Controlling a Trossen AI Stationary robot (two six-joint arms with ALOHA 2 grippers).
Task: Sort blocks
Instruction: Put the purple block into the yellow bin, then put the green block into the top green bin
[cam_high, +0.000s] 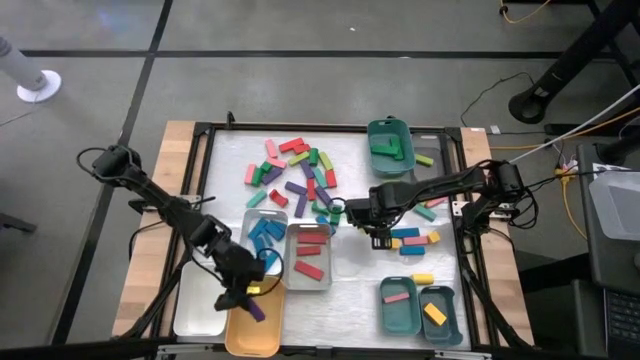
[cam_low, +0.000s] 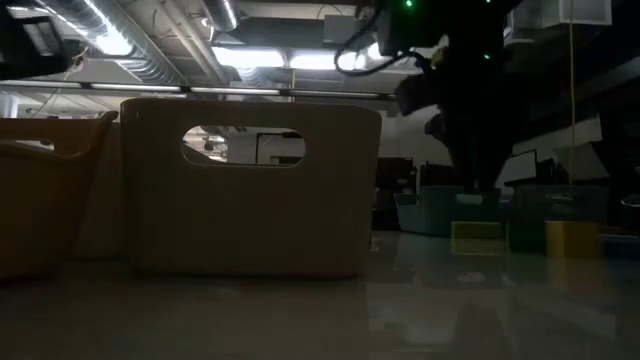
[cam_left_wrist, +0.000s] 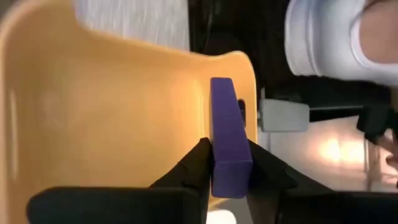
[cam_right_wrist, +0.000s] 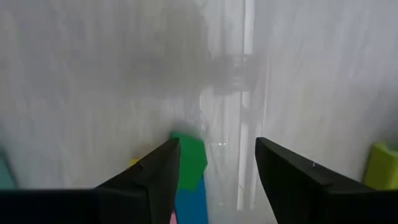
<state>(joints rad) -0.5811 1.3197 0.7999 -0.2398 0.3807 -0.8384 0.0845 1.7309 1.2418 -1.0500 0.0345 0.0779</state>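
Closest to my left wrist camera, a purple block (cam_left_wrist: 229, 134), a smooth square-ended bar, sits between the two dark fingers of the left pincer (cam_left_wrist: 230, 171), which is clenched on it over the glossy, rounded orange tray (cam_left_wrist: 93, 118). From above I can place that: the left pincer (cam_high: 243, 296) hangs at the orange tray's (cam_high: 252, 335) upper edge, the purple block (cam_high: 255, 309) slanting out of it over the tray. The right wrist camera shows me what the overhead one hides: the right pincer (cam_right_wrist: 217, 165) is released, with white bench (cam_right_wrist: 298, 74) between its fingers and a green block (cam_right_wrist: 189, 158) just inside one finger. Overhead, the right pincer (cam_high: 381, 238) is near a short row of blocks (cam_high: 412, 240), with the loose heap of mixed coloured blocks (cam_high: 295, 175) beyond it. The low camera alone shows the trays side-on: a pale tray (cam_low: 250, 190) with an oval handle slot, dim, and the right arm coming down behind it.
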